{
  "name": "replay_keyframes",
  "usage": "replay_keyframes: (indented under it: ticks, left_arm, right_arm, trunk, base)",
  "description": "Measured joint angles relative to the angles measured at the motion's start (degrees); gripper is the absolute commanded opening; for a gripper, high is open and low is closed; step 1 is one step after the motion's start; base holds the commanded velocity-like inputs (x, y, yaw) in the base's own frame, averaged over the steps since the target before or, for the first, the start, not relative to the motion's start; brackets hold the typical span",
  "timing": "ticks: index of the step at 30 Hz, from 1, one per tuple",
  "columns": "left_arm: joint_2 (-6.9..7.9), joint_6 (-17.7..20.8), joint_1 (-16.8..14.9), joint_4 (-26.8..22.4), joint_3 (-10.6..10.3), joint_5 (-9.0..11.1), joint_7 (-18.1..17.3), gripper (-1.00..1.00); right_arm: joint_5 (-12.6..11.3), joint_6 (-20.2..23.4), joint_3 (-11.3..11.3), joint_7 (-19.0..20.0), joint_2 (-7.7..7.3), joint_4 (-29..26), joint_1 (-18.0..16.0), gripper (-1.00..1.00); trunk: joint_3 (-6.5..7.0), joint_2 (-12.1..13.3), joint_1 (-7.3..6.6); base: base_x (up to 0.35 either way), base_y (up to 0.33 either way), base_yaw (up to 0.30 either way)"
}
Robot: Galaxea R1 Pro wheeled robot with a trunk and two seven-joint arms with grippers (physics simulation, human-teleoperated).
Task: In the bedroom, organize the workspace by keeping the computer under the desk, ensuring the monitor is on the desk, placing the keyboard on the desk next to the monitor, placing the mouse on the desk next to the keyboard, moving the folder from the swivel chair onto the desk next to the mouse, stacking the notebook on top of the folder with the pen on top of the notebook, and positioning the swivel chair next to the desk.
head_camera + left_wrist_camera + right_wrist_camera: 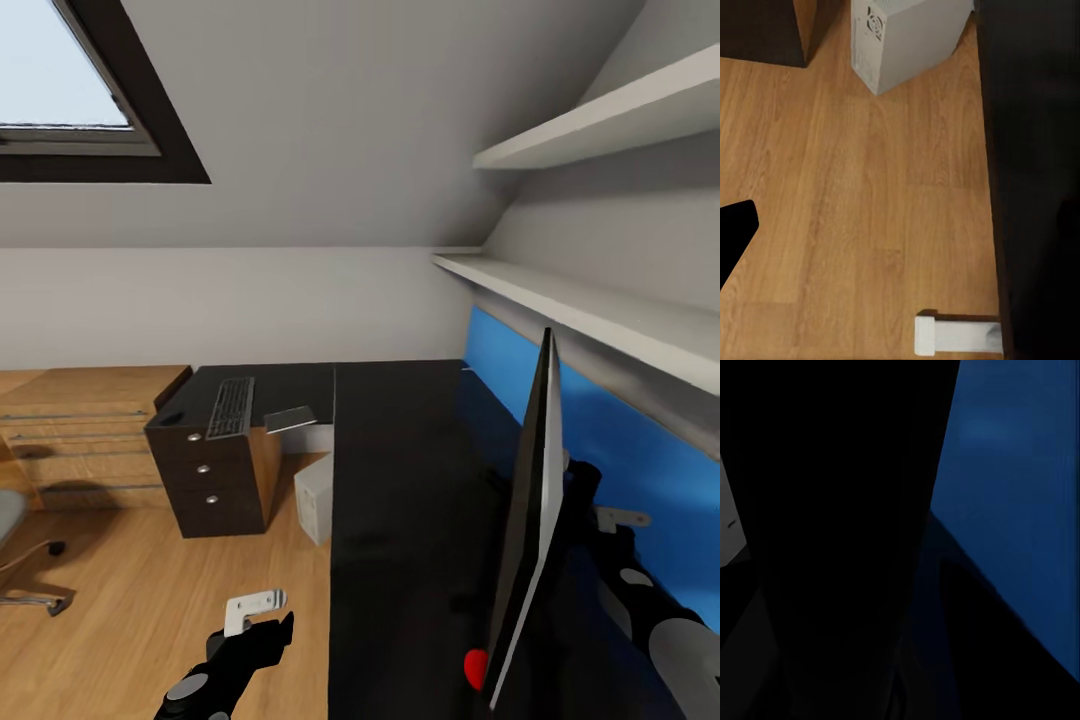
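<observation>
The right gripper (pixel 590 500) sits behind the monitor (pixel 530 500), between its silver-white back and the blue back panel (pixel 600 420). Whether its jaws are spread or pinching the screen cannot be told, since the monitor hides them and the right wrist view is nearly all black, with only blue beside it. The left gripper (pixel 268 625) hangs low over the wood floor (pixel 130 600) just off the table's near edge, holding nothing; one dark finger (pixel 735 232) shows in its wrist view, too little to read the jaws.

The monitor stands edge-on and upright on the black table (pixel 400 500), near the blue panel, its red dot at the lower near corner. The step in hand looks like setting the monitor in place. The keyboard (pixel 230 407) lies at the far end of the table above the drawer unit (pixel 205 480), with a thin grey notebook (pixel 291 418) beside it. The computer (pixel 907 37) stands on the floor under the table. Part of the swivel chair (pixel 15 550) shows well apart.

Next, I judge, the monitor must be left steady before the right arm is drawn clear without tipping it; then the keyboard needs bringing near it.
</observation>
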Motion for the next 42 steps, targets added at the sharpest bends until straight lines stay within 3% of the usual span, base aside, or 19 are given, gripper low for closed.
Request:
replay_keyframes:
  ticks: [16, 42]
  left_arm:
    - [0.01, 0.0, 0.0, 0.1, 0.0, 0.1, 0.0, 1.0]
    - [-0.03, 0.0, 0.0, 0.1, -0.1, 0.0, 0.0, 1.0]
  right_arm:
    - [0.3, 0.0, 0.3, 1.9, 0.0, 0.1, 0.0, -1.0]
    - [0.3, 0.0, 0.2, 1.5, 0.0, 0.0, 0.0, -1.0]
  trunk:
    - [0.0, 0.0, 0.01]
    - [0.0, 0.0, 0.01]
  base:
    - [0.057, -0.059, 0.0]
    - [0.018, -0.018, 0.0]
